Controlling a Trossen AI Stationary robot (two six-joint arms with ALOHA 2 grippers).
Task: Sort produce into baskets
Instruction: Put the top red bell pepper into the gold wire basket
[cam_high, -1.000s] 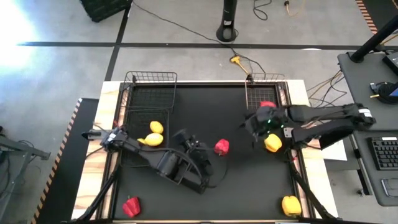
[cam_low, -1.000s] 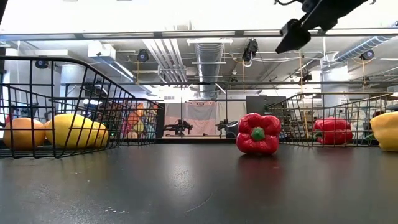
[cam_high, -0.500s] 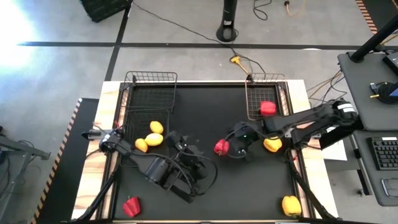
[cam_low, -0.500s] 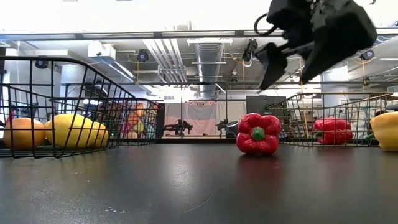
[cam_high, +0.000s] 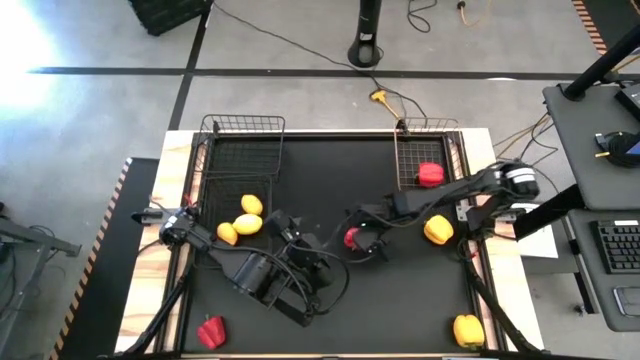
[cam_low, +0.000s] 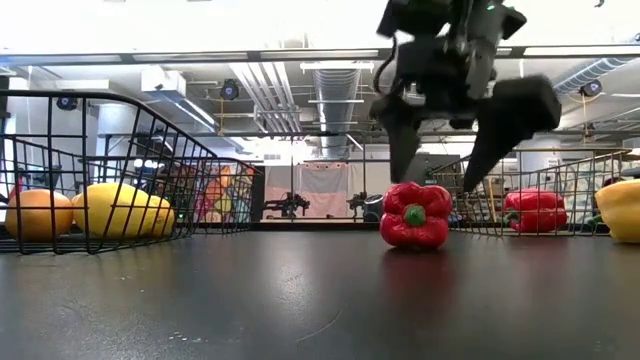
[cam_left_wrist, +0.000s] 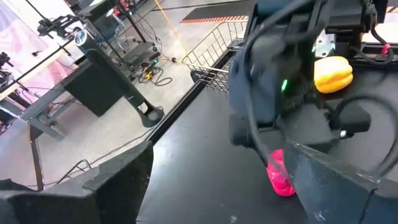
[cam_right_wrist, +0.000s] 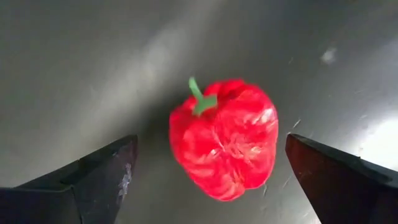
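While our right arm reaches from the right edge across the counter toward its middle, we see its right gripper pointing down over a red pepper, fingers spread wide to either side of it and clear of it, grasping nothing. From the right wrist view the pepper lies on its side on the dark surface, green stem up, centred between the two fingers. Our left arm is folded low near the front middle of the counter, its left gripper aimed toward the same pepper with its fingers released and empty; the left wrist view looks past them at the right arm's body and a sliver of the pepper beneath it. Elsewhere, three yellow pieces sit together in the left basket, another red pepper sits in the right basket, one yellow pepper lies near the right edge, a second rests at the front right corner, and a red pepper rests at the front left.
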